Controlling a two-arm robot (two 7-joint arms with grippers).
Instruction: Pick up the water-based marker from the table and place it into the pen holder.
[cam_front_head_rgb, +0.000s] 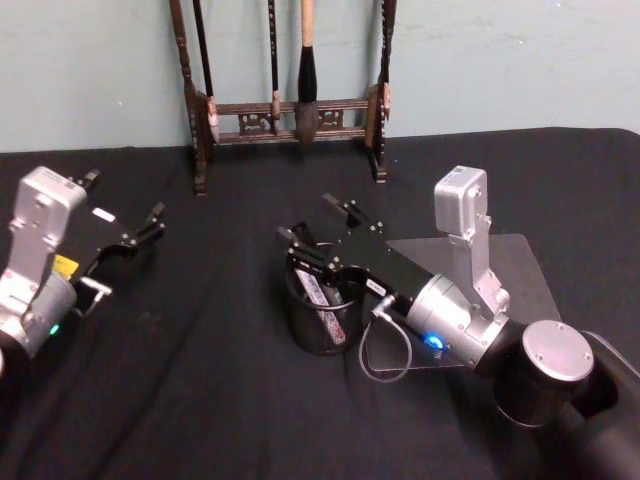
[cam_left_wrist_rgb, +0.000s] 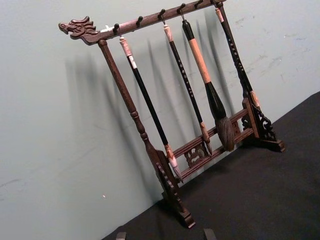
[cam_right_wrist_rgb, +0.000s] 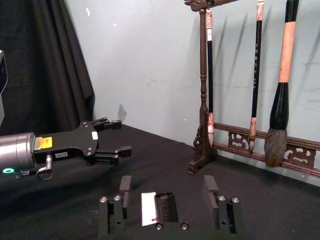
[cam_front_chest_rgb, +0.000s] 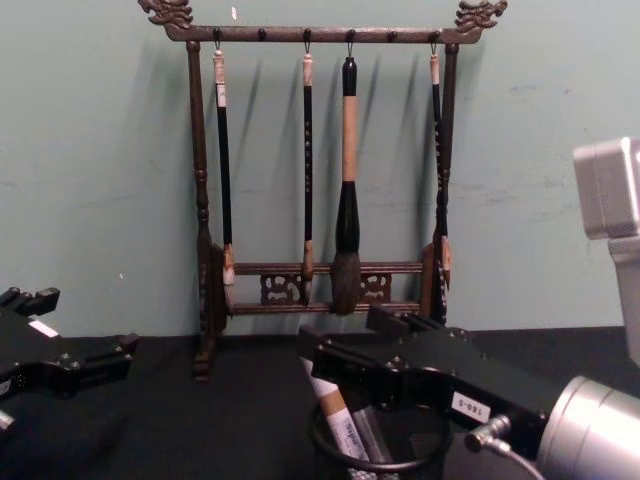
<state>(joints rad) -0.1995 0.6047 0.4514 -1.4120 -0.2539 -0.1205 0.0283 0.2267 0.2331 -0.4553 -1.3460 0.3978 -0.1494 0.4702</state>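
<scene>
This looks like a robot test bench in a lab or studio, not a home or office. A table (cam_front_head_rgb: 200, 400) draped in plain black cloth stands against a bare pale green wall (cam_front_chest_rgb: 560, 150), with a black curtain (cam_right_wrist_rgb: 45, 60) hanging at one side in the right wrist view. The things on the cloth are laid out like props: a carved dark wooden brush rack (cam_front_chest_rgb: 320, 160) hung with calligraphy brushes (cam_front_chest_rgb: 347, 180), a black mesh pen holder (cam_front_head_rgb: 322, 315) with markers in it, and a flat grey mat (cam_front_head_rgb: 520, 270).
</scene>
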